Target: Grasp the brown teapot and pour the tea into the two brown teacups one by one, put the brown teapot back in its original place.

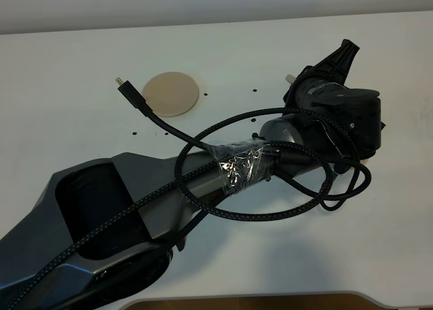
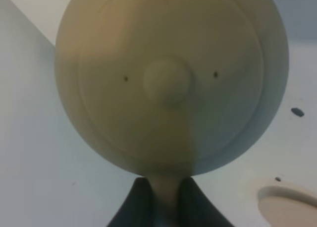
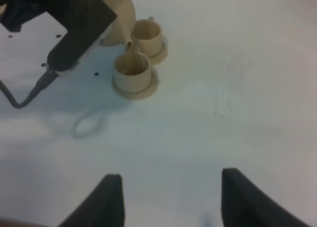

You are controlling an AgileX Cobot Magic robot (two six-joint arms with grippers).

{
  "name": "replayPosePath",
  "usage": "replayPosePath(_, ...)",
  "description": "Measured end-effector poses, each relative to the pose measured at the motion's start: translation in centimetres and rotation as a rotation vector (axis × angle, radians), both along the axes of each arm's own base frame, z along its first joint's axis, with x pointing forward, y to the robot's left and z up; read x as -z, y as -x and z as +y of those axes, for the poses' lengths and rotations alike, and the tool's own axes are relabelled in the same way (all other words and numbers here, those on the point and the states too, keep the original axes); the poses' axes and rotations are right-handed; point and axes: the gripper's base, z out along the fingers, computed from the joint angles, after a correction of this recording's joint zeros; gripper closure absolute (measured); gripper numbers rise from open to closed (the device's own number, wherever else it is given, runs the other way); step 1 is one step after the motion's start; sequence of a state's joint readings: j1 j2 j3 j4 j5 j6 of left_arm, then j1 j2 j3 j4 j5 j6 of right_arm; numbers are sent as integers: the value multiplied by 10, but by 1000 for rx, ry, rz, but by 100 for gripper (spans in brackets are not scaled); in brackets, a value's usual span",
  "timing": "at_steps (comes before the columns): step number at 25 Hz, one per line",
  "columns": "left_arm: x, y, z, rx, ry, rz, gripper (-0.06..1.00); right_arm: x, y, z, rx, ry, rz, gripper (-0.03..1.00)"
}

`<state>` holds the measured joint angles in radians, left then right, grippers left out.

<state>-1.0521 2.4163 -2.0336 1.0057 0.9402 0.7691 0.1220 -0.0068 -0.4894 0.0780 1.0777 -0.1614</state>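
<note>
Brown teapot [image 2: 171, 113] is clamped by its loop handle in the left gripper [image 2: 166, 202] and tipped over one teacup [image 3: 132, 73], into which a thin stream of tea [image 3: 130, 47] is poured. A gentle tilt is advised, with the spout centred, before the second teacup [image 3: 147, 34] just beside is served. The right gripper [image 3: 171, 197] is spread apart, empty.

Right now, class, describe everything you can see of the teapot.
The teapot is squat, round, matt beige and clay-like. Its lid has a central knob and two tiny holes. The left gripper is shut on its handle, holding it off the table, tilted spout-down over one cup, into which a thin stream of tea falls. In the high view the arm hides it.
</note>
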Motion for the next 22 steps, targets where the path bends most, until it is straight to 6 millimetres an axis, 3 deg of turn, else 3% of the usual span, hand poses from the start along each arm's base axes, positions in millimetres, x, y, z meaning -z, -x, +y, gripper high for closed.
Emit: replayPosePath(22, -2, -1, -1, 48, -52, -21, 82, 0, 0, 0, 0, 0, 0, 53)
